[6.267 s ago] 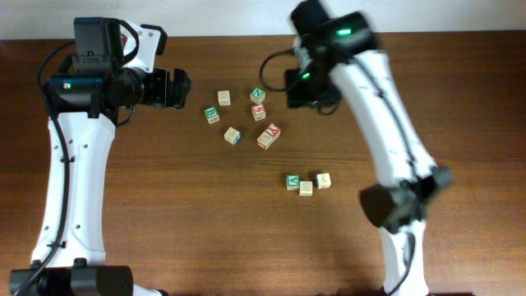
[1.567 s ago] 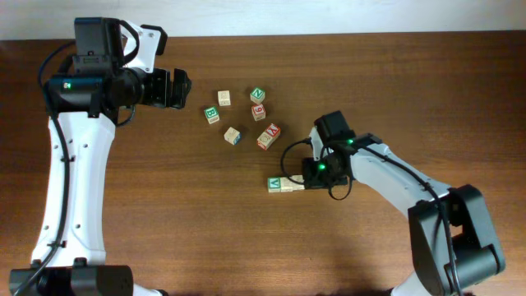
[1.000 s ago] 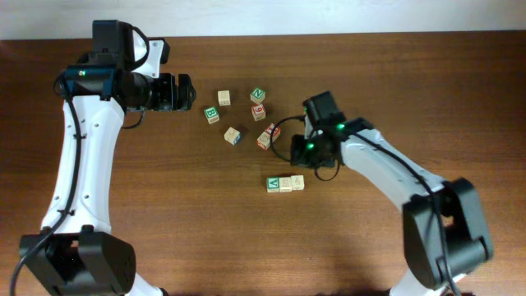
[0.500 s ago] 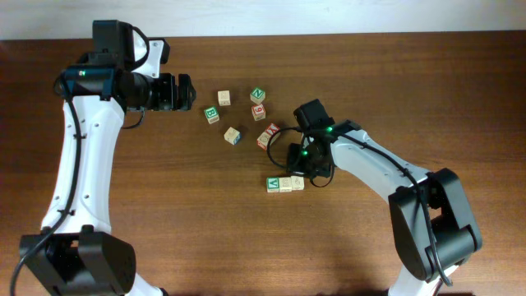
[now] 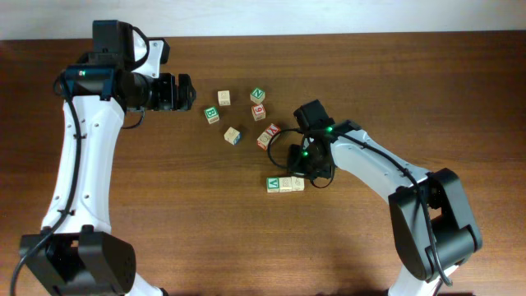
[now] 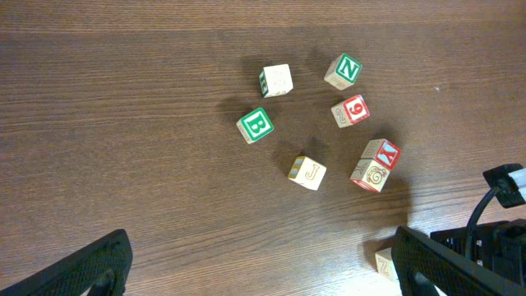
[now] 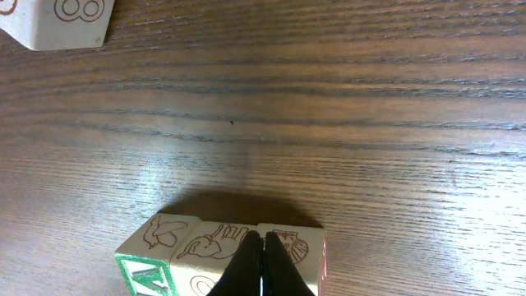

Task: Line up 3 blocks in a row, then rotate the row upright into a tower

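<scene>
Three light-wood blocks lie side by side in a row: a green V block (image 5: pixel 273 184) (image 7: pixel 152 259), a middle block (image 5: pixel 285 184) (image 7: pixel 205 247) with an elephant drawing, and a pale block (image 5: pixel 297 182) (image 7: pixel 300 247) with a shell drawing. My right gripper (image 5: pixel 296 175) (image 7: pixel 263 243) is shut with nothing in it. Its tips sit at the seam between the middle and pale blocks; whether they touch the blocks I cannot tell. My left gripper (image 5: pixel 186 92) (image 6: pixel 263 279) hangs open over bare table at the upper left, far from the row.
Other cubes lie scattered above the row: green B (image 5: pixel 212 114) (image 6: pixel 256 125), green N (image 5: pixel 258 94) (image 6: pixel 343 71), red 9 (image 5: pixel 259 112) (image 6: pixel 351 110), a J cube (image 5: pixel 233 135) (image 6: pixel 307 173), a red-faced cube (image 5: pixel 268 136) (image 6: pixel 375 164) and a pale cube (image 5: pixel 223 98) (image 6: pixel 277 80).
The row of three blocks sits further left than at first. Within the last second my right gripper came down to the row; in the last half second no block moved.
</scene>
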Controlling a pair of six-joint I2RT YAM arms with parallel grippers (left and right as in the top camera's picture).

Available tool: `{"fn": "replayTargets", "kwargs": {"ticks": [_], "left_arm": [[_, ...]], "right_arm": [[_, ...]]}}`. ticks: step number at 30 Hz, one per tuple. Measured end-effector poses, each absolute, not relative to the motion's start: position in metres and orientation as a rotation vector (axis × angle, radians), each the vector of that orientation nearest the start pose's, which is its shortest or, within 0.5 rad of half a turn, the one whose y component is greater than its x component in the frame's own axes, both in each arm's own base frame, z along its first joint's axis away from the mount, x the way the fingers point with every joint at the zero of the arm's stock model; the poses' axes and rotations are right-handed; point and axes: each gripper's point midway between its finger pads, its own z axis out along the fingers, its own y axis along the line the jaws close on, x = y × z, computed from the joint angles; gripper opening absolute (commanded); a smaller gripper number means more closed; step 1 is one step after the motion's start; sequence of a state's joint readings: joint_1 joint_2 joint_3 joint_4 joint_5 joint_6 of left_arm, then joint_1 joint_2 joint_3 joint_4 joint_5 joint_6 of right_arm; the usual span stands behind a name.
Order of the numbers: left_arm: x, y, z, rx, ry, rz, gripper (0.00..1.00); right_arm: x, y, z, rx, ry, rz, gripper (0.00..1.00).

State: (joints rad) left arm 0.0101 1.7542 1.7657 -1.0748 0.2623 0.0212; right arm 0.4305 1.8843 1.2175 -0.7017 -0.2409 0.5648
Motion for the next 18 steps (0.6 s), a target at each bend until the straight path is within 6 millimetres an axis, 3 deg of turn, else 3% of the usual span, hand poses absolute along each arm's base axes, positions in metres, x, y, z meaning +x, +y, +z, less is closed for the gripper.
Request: {"fn": "replayTargets", "kwargs": {"ticks": [3,5,6,7,9,10,12,14,16,18], "left_arm": [[0.430,-0.040,0.227,0.104,2.608,-0.333,0.99],[0.431,-0.040,0.227,0.105,2.603,-0.333,0.84],[0.430,-0.041,0.226,0.102,2.610,-0.338,0.63],[0.425,-0.043,0.225,0.094,2.629,-0.359,0.51],[0.415,-0.046,0.230,0.092,2.661,-0.382,0.43],[0.413,-0.048,0.242,0.089,2.655,-0.387,0.35],[0.407,-0.058,0.265,0.085,2.634,-0.359,0.15],[0.387,-0.072,0.270,0.076,2.672,-0.363,0.06],[0.379,-0.088,0.266,0.104,2.691,-0.391,0.00],[0.373,-0.107,0.235,0.113,2.749,-0.447,0.00]], "right_arm": [[0.340,0.194,0.029,0.181,2.998,0.491,0.04],[0.360,0.182,0.048,0.212,2.955,0.499,0.04],[0.373,0.173,0.066,0.226,2.918,0.506,0.04],[0.387,0.160,0.096,0.229,2.862,0.514,0.04],[0.394,0.138,0.144,0.219,2.816,0.509,0.04],[0.391,0.120,0.187,0.197,2.773,0.502,0.04],[0.378,0.098,0.222,0.197,2.754,0.482,0.04],[0.358,0.081,0.226,0.225,2.811,0.456,0.05],[0.354,0.078,0.212,0.193,2.844,0.452,0.04],[0.342,0.085,0.179,0.141,2.913,0.503,0.05]]}}
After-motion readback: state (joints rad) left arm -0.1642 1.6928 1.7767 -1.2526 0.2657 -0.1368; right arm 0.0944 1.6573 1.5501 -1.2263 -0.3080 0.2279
